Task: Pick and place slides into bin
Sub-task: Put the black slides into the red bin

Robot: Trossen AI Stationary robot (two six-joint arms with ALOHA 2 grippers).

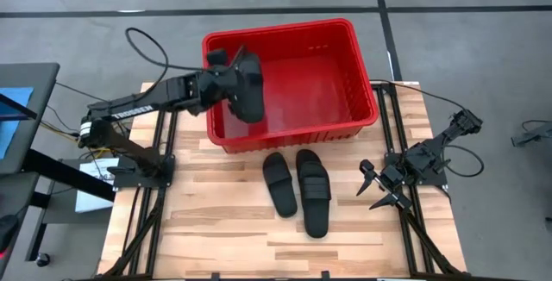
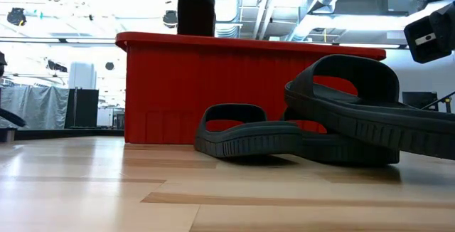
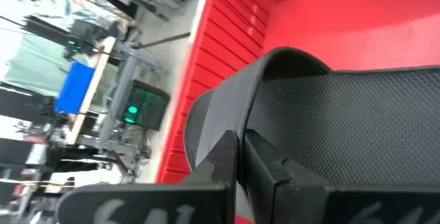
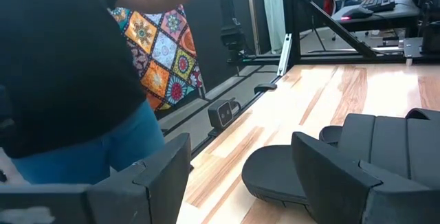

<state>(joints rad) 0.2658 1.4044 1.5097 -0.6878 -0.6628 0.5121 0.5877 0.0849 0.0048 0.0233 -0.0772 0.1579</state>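
Observation:
The red bin (image 1: 366, 100) stands at the table's far middle. My left gripper (image 1: 226, 72) reaches in from the left over the bin's left part and is shut on one black slide (image 1: 248, 96), which also shows above the rim in the low view (image 2: 195, 11). Two more black slides (image 1: 280, 184) (image 1: 315, 192) lie side by side, soles down, on the table in front of the bin. My right gripper (image 1: 378, 190) is open and empty to the right of them, near the table's right edge. A fourth slide does not show. My left gripper pinches the slide between its two fingers (image 3: 275, 172) at one edge (image 3: 251, 138); which end of the slide that is I cannot tell. The fingers come from the table's left. The slide is lifted clear over the bin's left part, standing roughly on end.
Bare wooden tabletop (image 1: 216, 229) lies in front and to the left of the two slides. A person in a dark shirt and blue trousers (image 4: 75, 93) stands beyond the table's edge in the right wrist view. Cables (image 1: 151, 48) run along the far left.

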